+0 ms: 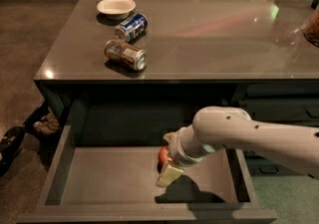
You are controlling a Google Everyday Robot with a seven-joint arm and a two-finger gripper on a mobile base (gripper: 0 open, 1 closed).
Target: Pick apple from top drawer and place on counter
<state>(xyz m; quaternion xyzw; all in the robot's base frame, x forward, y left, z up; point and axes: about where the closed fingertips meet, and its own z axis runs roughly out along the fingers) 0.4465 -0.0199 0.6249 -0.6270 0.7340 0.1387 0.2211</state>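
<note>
The top drawer (99, 178) is pulled open below the counter (209, 29). The small red apple (162, 155) lies on the drawer's flat bottom, right of the middle. My gripper (167, 164) reaches down into the drawer from the right and sits right at the apple, covering its right side. My white arm (249, 136) crosses over the drawer's right end.
On the counter's left part stand a white bowl (116, 6), a blue can (131, 27) on its side and a brown can (125, 55) on its side. Dark objects stand at the counter's far right edge. Shoes (12, 143) lie on the floor at the left.
</note>
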